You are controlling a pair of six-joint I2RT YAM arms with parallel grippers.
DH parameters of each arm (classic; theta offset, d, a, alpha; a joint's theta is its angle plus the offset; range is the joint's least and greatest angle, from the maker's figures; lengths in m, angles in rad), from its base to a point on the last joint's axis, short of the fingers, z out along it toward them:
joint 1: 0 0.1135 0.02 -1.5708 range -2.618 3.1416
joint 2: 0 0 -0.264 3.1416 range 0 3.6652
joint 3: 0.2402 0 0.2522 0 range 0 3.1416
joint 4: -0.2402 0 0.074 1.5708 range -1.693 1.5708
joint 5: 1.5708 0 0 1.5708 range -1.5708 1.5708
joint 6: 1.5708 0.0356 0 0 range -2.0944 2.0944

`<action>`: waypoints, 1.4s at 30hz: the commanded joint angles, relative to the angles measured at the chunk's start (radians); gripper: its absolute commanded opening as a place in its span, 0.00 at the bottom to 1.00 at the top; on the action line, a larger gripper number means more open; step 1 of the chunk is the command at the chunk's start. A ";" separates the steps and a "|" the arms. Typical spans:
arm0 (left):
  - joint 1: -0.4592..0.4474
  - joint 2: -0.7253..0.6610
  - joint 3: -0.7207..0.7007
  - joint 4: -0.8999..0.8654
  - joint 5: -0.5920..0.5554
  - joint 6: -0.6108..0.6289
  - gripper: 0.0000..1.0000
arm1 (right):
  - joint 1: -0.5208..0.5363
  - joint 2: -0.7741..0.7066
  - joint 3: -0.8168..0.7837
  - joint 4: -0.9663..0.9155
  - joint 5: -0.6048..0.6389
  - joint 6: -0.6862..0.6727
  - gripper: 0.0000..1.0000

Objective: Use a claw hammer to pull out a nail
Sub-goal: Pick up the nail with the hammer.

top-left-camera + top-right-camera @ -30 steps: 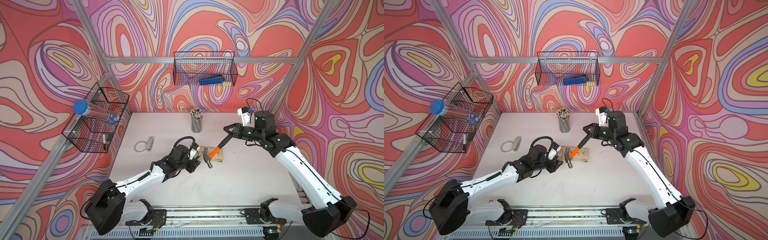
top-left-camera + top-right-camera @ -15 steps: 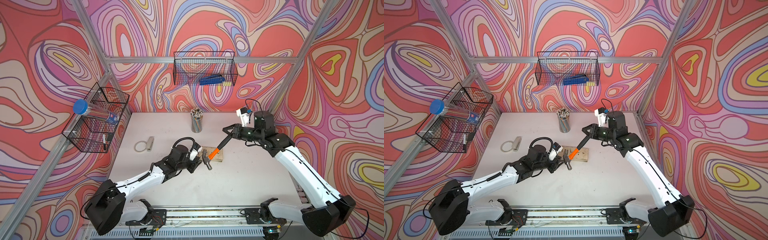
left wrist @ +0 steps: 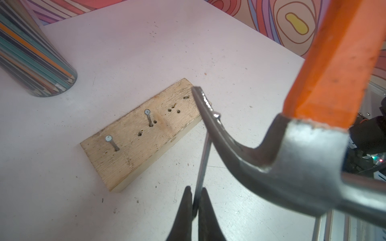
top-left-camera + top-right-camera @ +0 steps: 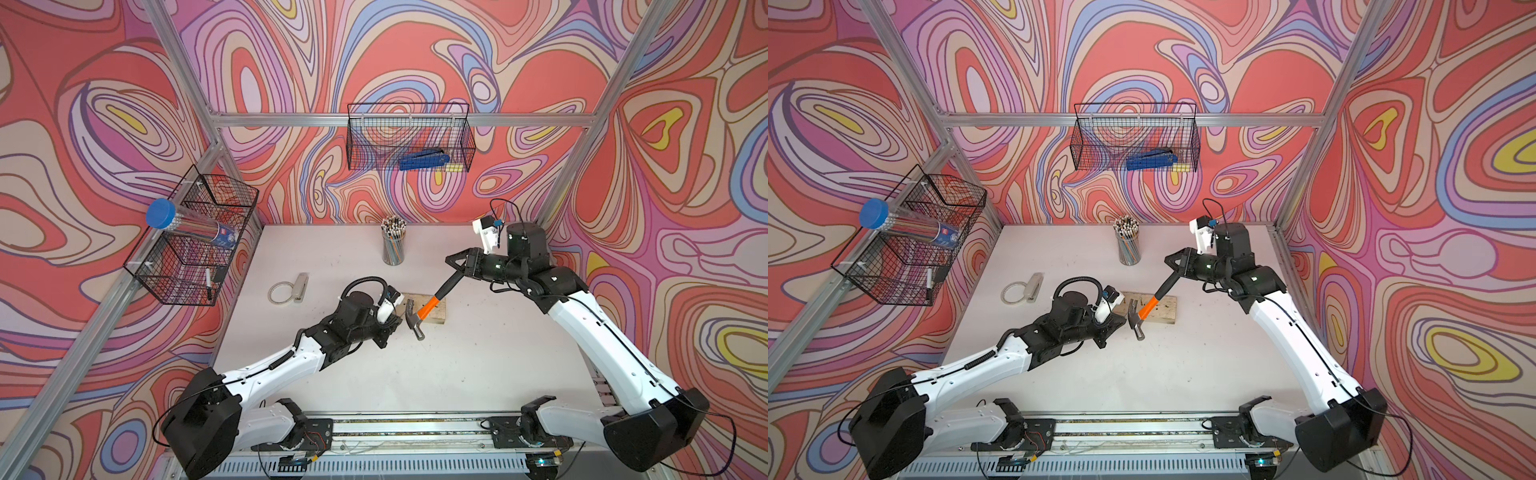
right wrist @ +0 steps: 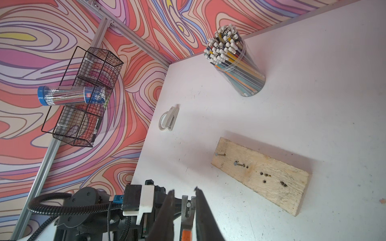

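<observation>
Claw hammer (image 4: 415,324) hangs just off the board (image 4: 440,312), its handle clamped in my right gripper (image 4: 455,271). My left gripper (image 3: 195,198) pinches tight the nail (image 3: 203,158) lodged in its claw. A crooked tug could jam or drop it.

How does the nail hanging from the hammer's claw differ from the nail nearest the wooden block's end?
The hanging nail is free of the wood; the end nail stands sunk in the wooden block.
The hanging nail's head is hooked in the claw hammer and its shank pinched by the shut left tool; nothing touches the end nail.
The hanging nail shows more shank than the end nail.
Both are silver, flat-headed nails.
</observation>
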 commanded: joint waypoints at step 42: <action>0.020 -0.036 0.038 0.096 0.273 0.083 0.00 | -0.047 0.167 -0.045 0.020 -0.516 -0.139 0.00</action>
